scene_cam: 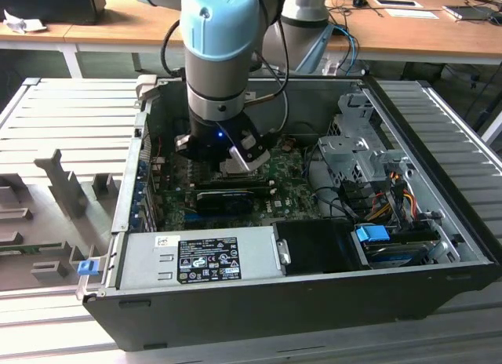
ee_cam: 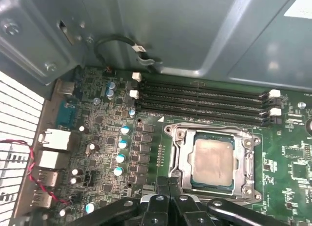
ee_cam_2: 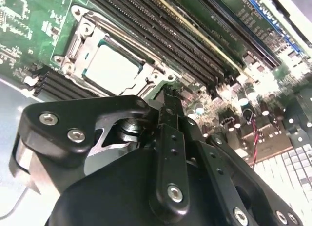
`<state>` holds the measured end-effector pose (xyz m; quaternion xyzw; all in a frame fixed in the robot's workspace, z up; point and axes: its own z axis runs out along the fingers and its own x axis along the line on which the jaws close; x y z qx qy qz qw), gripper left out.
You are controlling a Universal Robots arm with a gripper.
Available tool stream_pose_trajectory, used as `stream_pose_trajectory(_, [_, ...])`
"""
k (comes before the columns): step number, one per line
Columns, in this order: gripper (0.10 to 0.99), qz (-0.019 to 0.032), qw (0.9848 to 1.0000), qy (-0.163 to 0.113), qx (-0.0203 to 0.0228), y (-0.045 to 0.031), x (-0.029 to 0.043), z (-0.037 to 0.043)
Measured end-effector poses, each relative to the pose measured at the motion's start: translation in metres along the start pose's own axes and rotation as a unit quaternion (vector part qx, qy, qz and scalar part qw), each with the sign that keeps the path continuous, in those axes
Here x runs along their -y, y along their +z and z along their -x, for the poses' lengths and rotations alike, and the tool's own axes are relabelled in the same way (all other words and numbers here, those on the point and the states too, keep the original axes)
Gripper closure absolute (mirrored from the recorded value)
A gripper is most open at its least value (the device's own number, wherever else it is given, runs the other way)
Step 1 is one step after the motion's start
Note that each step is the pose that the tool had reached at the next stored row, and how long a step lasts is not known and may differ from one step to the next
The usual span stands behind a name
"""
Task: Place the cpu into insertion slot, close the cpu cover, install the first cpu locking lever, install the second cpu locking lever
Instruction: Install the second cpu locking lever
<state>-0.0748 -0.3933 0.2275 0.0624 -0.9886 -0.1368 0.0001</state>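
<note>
The cpu (ee_cam: 212, 160) (ee_cam_2: 111, 69), a pale silver-beige square, lies flat in the insertion slot (ee_cam: 171, 130) on the green board. The cpu cover (ee_cam: 181, 155) (ee_cam_2: 85, 38) is down around it, and the chip shows through its window. I cannot tell how the locking levers stand. My gripper (ee_cam: 168, 183) (ee_cam_2: 168, 106) is shut with nothing between its fingers, and its tip hovers just off one edge of the socket frame. In the exterior view the gripper (scene_cam: 233, 161) reaches down into the open computer case over the board.
Long black memory slots (ee_cam: 204, 102) run beside the socket, with the grey case wall (ee_cam: 195, 31) behind them. A black card (scene_cam: 227, 199), the power supply (scene_cam: 196, 258), a metal drive cage (scene_cam: 353, 148) and loose cables (scene_cam: 384, 199) crowd the case. A red-and-black wire (ee_cam: 36, 179) runs by the rear ports.
</note>
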Motion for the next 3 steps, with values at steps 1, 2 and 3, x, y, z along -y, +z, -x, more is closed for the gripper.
stream_pose_trajectory(1, [0.980, 0.0000, 1.0000, 0.000, -0.0002, -0.0017, -0.0005, 0.0001])
stream_pose_trajectory(2, [0.980, 0.0000, 1.0000, 0.000, -0.0003, -0.0023, -0.0007, 0.0000])
stream_pose_trajectory(3, [0.980, 0.0002, 1.0000, 0.000, -0.0003, -0.0023, -0.0007, 0.0001])
